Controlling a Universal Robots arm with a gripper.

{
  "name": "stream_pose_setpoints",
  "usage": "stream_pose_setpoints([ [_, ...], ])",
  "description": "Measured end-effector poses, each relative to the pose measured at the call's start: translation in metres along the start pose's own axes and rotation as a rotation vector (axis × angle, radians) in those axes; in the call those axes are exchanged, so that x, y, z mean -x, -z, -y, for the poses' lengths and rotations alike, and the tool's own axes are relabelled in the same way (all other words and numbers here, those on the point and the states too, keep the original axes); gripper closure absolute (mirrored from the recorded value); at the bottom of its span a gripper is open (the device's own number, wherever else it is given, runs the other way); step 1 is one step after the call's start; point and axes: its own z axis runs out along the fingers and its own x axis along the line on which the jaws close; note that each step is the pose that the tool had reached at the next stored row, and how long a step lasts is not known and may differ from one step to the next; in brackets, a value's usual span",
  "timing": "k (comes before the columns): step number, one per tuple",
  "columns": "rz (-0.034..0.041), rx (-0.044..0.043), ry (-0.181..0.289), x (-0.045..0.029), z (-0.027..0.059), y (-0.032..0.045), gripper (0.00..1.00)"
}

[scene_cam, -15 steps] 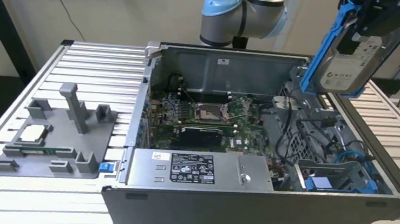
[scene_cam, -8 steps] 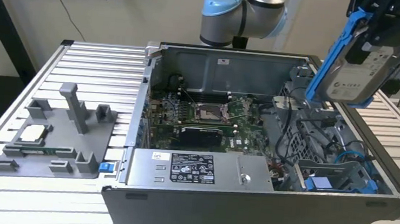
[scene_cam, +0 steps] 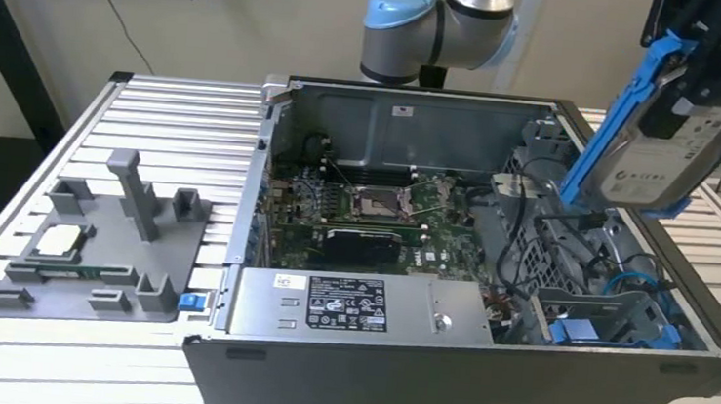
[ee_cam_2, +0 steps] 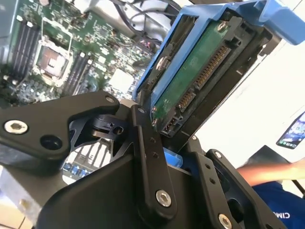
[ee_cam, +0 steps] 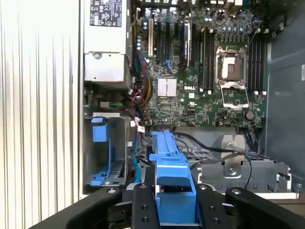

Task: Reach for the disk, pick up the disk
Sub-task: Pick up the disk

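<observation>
While the open computer case [scene_cam: 479,350] sits on the slatted bench [scene_cam: 160,106], the hand [scene_cam: 704,85] hangs above the case's far corner at the exterior view's right, closed on the disk [scene_cam: 653,154]. The disk is lifted clear of the case and tilted, its white label facing the exterior camera and its blue bracket [scene_cam: 617,117] running up one long edge. In the second wrist view the black fingers [ee_cam_2: 150,157] clamp the disk [ee_cam_2: 200,71] from both sides, its green circuit side and connector turned toward that camera. In the first wrist view the bracket [ee_cam: 171,176] stands between the fingers [ee_cam: 143,205], with the motherboard [ee_cam: 200,86] and the grey power supply [ee_cam: 106,40] below. An empty blue-trimmed drive bay [scene_cam: 611,322] lies in the case near the exterior view's right. On the bench at the exterior view's left rests a grey fixture tray [scene_cam: 109,239] holding a small square silver chip [scene_cam: 59,240].
</observation>
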Motion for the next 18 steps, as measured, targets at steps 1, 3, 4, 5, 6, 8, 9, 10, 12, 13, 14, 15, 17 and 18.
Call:
stream_pose_setpoints([
  [1, 0.0001, 0.0, 0.0, -0.0042, -0.0006, 0.0003, 1.0],
  [3, 0.0001, 0.0, 0.0, -0.0124, -0.0019, 0.0009, 1.0],
  [4, 0.0002, 0.0, 0.0, -0.0163, -0.0024, 0.0012, 1.0],
  [5, 0.0004, 0.0, 0.0, -0.021, -0.0027, 0.0015, 1.0],
  [6, 0.0007, 0.0, 0.0, -0.025, -0.0028, 0.0017, 1.0],
  [8, 0.0016, 0.0, 0.0, -0.0339, -0.0027, 0.0022, 1.0],
  [9, 0.0018, 0.0, 0.0, -0.0385, -0.0027, 0.0025, 1.0],
  [10, 0.002, 0.0, 0.0, -0.0426, -0.0027, 0.0024, 1.0],
  [12, 0.0019, 0.0, 0.0, -0.0516, -0.0026, 0.002, 1.0],
  [13, 0.0018, -0.0001, 0.0, -0.0558, -0.0025, 0.0013, 1.0],
  [14, 0.002, -0.0003, 0.0, -0.0588, -0.0024, 0.0001, 1.0],
  [15, 0.0016, -0.0006, 0.0, -0.0615, -0.0023, -0.0012, 1.0],
  [17, 0.0018, -0.0012, 0.0, -0.0663, -0.0021, -0.0047, 1.0],
  [18, 0.0021, -0.0013, 0.0, -0.0676, -0.002, -0.0066, 1.0],
])
